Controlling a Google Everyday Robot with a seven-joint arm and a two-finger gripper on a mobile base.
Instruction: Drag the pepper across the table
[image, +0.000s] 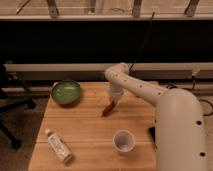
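The pepper (107, 110) is a slim red-orange chili held tilted in my gripper over the light wooden table (90, 135), near its middle. My gripper (113, 103) hangs from the white arm reaching in from the right and sits right at the pepper's upper end, holding it. The pepper's pointed tip faces the lower left.
A green bowl (66, 92) stands at the back left of the table. A white bottle (58, 146) lies at the front left. A white cup (123, 140) stands in front of the pepper. A black chair (10, 107) is left of the table.
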